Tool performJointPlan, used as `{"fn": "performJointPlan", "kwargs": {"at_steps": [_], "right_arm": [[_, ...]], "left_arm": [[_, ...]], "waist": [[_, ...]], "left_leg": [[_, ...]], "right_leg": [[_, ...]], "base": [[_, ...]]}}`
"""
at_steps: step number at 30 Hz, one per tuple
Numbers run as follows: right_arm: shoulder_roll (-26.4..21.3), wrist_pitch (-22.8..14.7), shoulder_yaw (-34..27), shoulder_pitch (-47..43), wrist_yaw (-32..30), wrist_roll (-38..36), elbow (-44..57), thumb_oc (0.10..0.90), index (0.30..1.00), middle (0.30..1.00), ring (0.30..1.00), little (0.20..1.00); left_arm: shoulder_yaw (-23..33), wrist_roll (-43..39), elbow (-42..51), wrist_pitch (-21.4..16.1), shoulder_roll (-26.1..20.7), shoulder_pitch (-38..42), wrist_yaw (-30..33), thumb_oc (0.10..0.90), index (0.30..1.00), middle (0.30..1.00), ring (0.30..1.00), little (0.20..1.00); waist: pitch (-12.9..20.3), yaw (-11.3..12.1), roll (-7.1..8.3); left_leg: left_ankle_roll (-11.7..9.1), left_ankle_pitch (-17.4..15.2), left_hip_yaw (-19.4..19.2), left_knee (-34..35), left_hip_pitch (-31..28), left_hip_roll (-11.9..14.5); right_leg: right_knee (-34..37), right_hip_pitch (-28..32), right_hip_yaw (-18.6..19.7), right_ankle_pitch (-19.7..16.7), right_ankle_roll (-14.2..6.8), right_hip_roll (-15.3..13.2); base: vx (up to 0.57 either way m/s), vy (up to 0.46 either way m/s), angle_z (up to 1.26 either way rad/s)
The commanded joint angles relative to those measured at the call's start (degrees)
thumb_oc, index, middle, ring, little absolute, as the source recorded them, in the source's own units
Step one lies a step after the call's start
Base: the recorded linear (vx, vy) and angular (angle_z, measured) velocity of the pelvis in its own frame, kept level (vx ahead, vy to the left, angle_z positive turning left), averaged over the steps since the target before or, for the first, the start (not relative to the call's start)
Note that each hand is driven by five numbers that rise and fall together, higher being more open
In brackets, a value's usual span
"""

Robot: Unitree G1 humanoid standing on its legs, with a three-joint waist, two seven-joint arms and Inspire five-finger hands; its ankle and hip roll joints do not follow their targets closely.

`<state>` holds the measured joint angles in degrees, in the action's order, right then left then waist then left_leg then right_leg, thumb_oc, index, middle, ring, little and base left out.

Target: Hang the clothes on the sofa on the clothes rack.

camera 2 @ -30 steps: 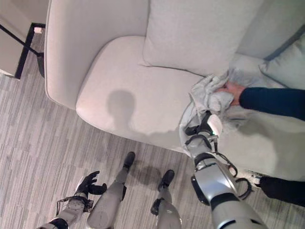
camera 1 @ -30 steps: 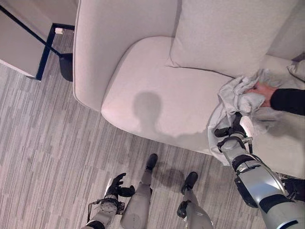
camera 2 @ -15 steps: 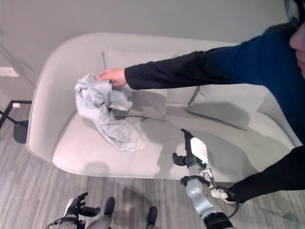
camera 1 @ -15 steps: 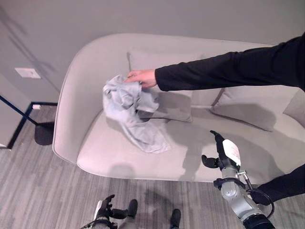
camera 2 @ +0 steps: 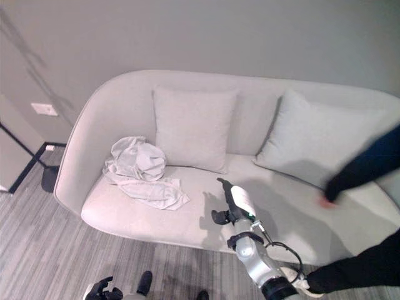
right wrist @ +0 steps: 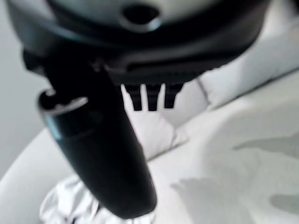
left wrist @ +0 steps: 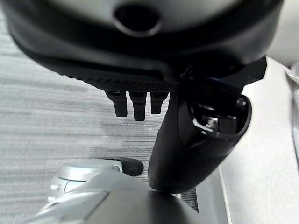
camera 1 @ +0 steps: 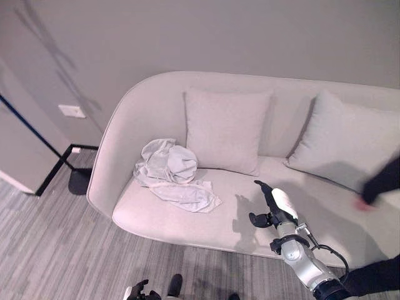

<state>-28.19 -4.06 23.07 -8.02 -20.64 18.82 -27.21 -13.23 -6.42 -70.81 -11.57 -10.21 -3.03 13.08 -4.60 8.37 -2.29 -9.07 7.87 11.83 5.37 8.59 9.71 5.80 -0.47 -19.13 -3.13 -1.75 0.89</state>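
A crumpled light grey garment [camera 1: 170,177] lies on the left part of the pale sofa's seat [camera 1: 206,219], in front of the left cushion [camera 1: 225,128]. My right hand [camera 1: 273,208] hovers over the seat's middle, to the right of the garment and apart from it, fingers straight and thumb out, holding nothing. Past the thumb in the right wrist view, a bit of the garment [right wrist: 58,205] shows. My left hand [camera 1: 138,291] hangs low over the floor in front of the sofa, fingers relaxed and empty.
A second cushion [camera 1: 347,140] leans at the sofa's right. A person's dark sleeve and hand [camera 1: 378,186] reach in over the right end of the seat. A dark metal frame [camera 1: 39,150] with a round foot [camera 1: 80,181] stands left of the sofa, on striped grey carpet [camera 1: 50,250].
The camera has moved and now takes in the whole sofa. The person has let the garment drop onto the left seat and drawn the arm back to the right.
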Motion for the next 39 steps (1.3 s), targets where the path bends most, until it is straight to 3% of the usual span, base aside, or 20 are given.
{"fn": "performJointPlan", "kwargs": {"at_steps": [1,2,3,4,5,6,12,13,17,21,24,27,39], "right_arm": [[-3.76,-6.27,-0.11,-8.94,-0.03,-2.22,1.29,0.8,0.9,0.9,0.9,0.9],[-4.69,-6.48,0.46,-10.1,0.46,-2.44,0.81,0.8,0.9,0.9,0.9,0.9],[-6.11,-6.47,2.17,-12.63,1.19,-2.77,-0.23,0.8,0.9,0.9,0.9,0.9],[-6.1,-6.49,2.23,-12.72,1.17,-2.78,-0.3,0.8,0.9,0.9,0.9,0.9],[-7.97,-6.49,4.47,-16.15,1.86,-2.12,-1.24,0.8,0.9,0.9,0.9,0.9],[-8.34,-6.45,5.24,-17.19,2.03,-1.77,-2.01,0.8,0.9,0.9,0.9,0.9],[-3.86,-5.28,10.0,-25.9,0.98,-0.7,-14.66,0.8,0.9,0.9,0.9,0.9],[0.03,-3.59,11.64,-30.61,-1.83,0.11,-25.07,0.8,0.9,0.9,0.9,0.9],[3.06,-1.42,12.64,-35.8,-5.03,1.11,-34.49,0.8,0.9,0.9,0.9,0.9],[4.12,-0.57,13.2,-38.59,-6.0,0.96,-38.5,0.8,0.9,0.9,0.9,0.9],[6.07,0.08,14.14,-41.66,-5.42,-2.36,-43.68,0.8,0.9,0.9,0.9,0.9],[6.58,0.35,14.5,-42.32,-5.1,-3.02,-45.66,0.8,0.9,0.9,0.9,0.9],[9.2,4.08,16.68,-44.67,-5.53,0.58,-56.08,0.8,0.9,0.9,0.9,0.9]], "left_arm": [[-4.43,3.47,-2.67,-0.72,1.43,2.65,-2.18,0.8,0.9,0.9,0.9,0.9],[-4.33,3.66,-2.64,-0.65,1.27,2.74,-2.31,0.8,0.9,0.9,0.9,0.9],[-4.24,3.94,-2.49,-0.42,0.82,2.68,-2.47,0.8,0.9,0.9,0.9,0.9],[-4.19,3.94,-2.49,-0.41,0.83,2.7,-2.47,0.8,0.9,0.9,0.9,0.9],[-4.35,4.42,-1.99,-0.25,0.19,3.16,-2.59,0.8,0.9,0.9,0.9,0.9],[-4.39,4.55,-1.51,-0.36,-0.06,2.8,-2.76,0.8,0.9,0.9,0.9,0.9],[-4.74,4.85,-2.15,-0.3,-2.03,1.6,-2.67,0.8,0.9,0.9,0.9,0.9],[-5.99,4.83,-1.88,-0.65,-3.0,2.47,-1.97,0.8,0.9,0.9,0.9,0.9],[-7.33,3.88,-1.69,-1.2,-3.74,4.13,-0.41,0.8,0.9,0.9,0.9,0.9],[-8.45,3.42,-1.41,-1.57,-4.2,5.5,0.52,0.8,0.9,0.9,0.9,0.9],[-11.17,2.39,0.2,-2.03,-5.6,8.72,2.06,0.8,0.9,0.9,0.9,0.9],[-11.71,2.17,0.98,-2.23,-5.96,8.94,2.21,0.8,0.9,0.9,0.9,0.9],[-18.02,4.64,6.63,-2.9,-7.6,12.49,3.69,0.8,0.9,0.9,0.9,0.9]], "waist": [[-2.42,0.34,1.48],[-2.77,0.35,1.76],[-3.34,0.48,2.21],[-3.37,0.48,2.22],[-4.08,0.63,2.66],[-3.8,0.82,2.69],[-3.77,4.12,3.37],[-5.27,6.19,4.01],[-7.77,8.25,4.17],[-9.28,9.42,4.36],[-12.42,11.03,5.08],[-12.87,11.48,5.24],[-18.28,15.12,3.71]], "left_leg": [[-1.24,-0.43,-4.7,-0.94,-1.67,3.13],[-0.52,0.03,-6.78,-1.39,-0.93,3.03],[0.89,-0.4,-12.01,-3.33,0.47,3.07],[0.91,-0.47,-12.04,-3.44,0.5,3.06],[2.03,-0.66,-17.84,-6.34,3.43,2.88],[1.56,-1.85,-18.25,-6.29,3.2,2.74],[2.66,-2.4,-15.79,-3.68,3.08,0.23],[3.35,-3.2,-14.4,-5.24,5.79,-1.31],[3.87,-4.32,-12.74,-8.22,9.2,-3.04],[4.1,-4.77,-11.95,-9.72,11.4,-3.93],[4.3,-5.29,-10.14,-12.64,15.47,-5.26],[4.38,-5.5,-9.7,-13.18,16.33,-5.69],[4.44,-5.75,-7.46,-16.26,24.2,-8.49]], "right_leg": [[-0.8,4.91,-2.68,9.6,-2.66,-4.16],[-0.8,4.9,-3.53,9.29,-2.83,-4.55],[-0.8,5.08,-4.64,9.21,-2.85,-5.08],[-0.8,5.07,-4.6,9.2,-2.85,-5.1],[-0.8,4.37,-6.27,8.76,-2.81,-5.63],[-0.8,4.49,-5.81,9.67,-2.88,-5.38],[-0.8,3.75,-6.87,8.72,-3.56,-6.33],[-0.8,2.86,-7.81,7.84,-3.82,-7.35],[-1.42,1.3,-8.45,6.84,-4.28,-8.43],[-2.25,-0.3,-8.61,6.46,-4.57,-9.18],[-3.91,-2.71,-9.17,6.34,-4.74,-10.09],[-4.39,-3.32,-9.34,6.41,-4.73,-10.22],[-5.49,-8.4,-10.49,6.03,-5.35,-10.87]], "base": [[-0.03,0.019,0.74],[-0.04,0.016,0.69],[-0.03,0.018,0.54],[-0.07,0.018,0.54],[0.0,-0.011,0.66],[0.01,0.013,0.82],[0.05,0.107,0.55],[-0.03,0.225,0.3],[-0.04,0.105,0.29],[-0.03,0.056,0.11],[-0.03,0.044,0.02],[0.01,0.007,0.18],[0.0,0.013,0.1]]}}
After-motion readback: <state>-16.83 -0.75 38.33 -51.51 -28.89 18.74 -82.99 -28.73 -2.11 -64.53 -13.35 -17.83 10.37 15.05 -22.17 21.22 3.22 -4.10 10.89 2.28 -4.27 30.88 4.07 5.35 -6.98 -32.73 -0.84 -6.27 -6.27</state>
